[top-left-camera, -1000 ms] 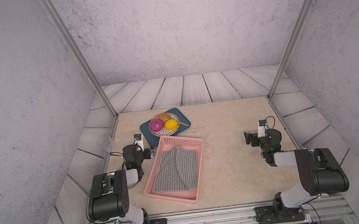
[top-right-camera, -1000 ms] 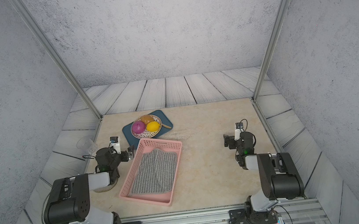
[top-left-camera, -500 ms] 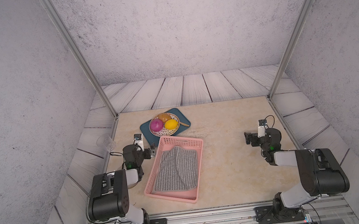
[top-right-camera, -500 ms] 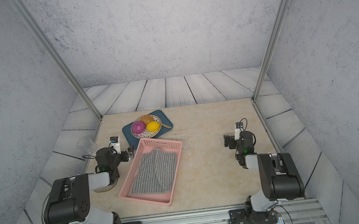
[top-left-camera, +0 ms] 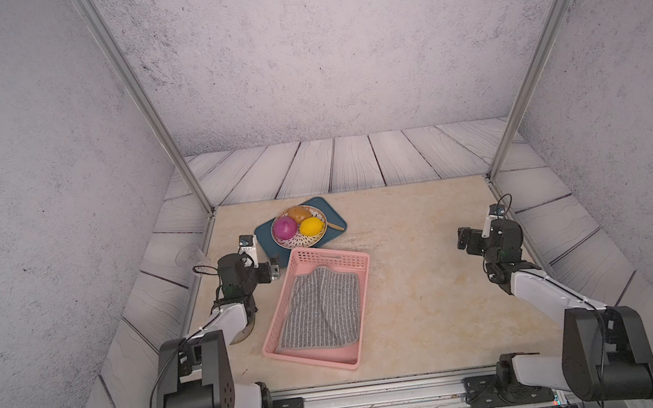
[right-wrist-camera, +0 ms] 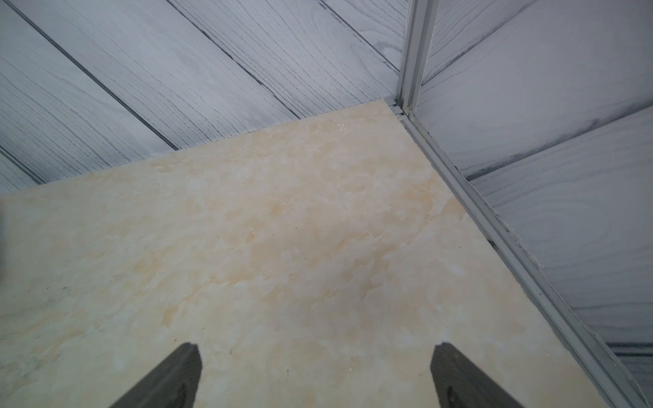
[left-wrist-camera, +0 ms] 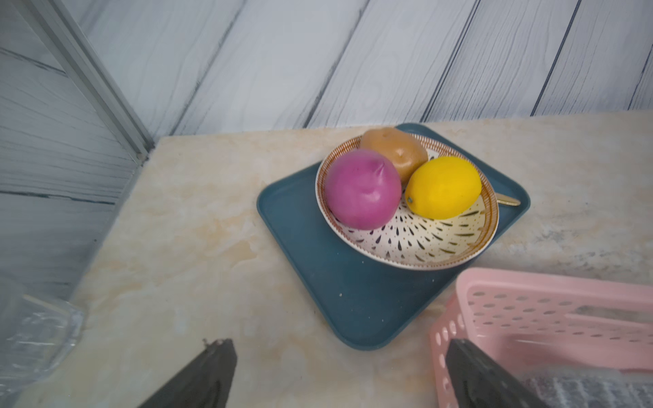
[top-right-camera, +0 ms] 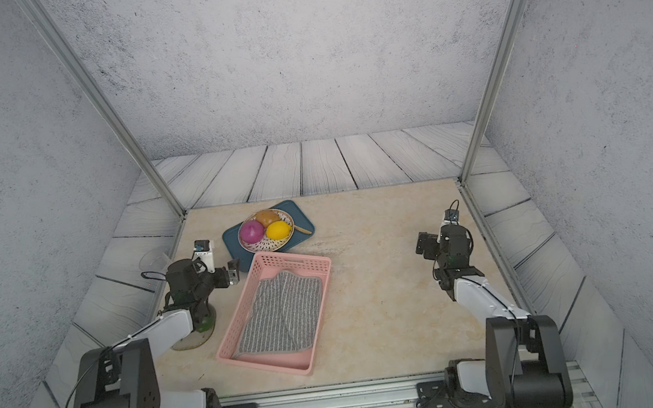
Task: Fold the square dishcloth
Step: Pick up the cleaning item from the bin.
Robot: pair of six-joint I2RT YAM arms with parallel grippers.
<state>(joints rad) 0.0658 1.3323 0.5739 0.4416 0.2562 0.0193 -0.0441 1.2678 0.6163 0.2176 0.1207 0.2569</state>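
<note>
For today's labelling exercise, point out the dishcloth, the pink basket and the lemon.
dishcloth (top-left-camera: 320, 310), in a top view: middle of its fabric.
pink basket (top-left-camera: 331, 259), in a top view: far wall.
lemon (left-wrist-camera: 443, 187), left wrist view: middle of skin.

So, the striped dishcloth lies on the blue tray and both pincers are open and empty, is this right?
Not quite. The dishcloth lies in the pink basket, not on the blue tray; both top views show it. The rest holds: the left pincer and the right pincer are open and empty.
</note>
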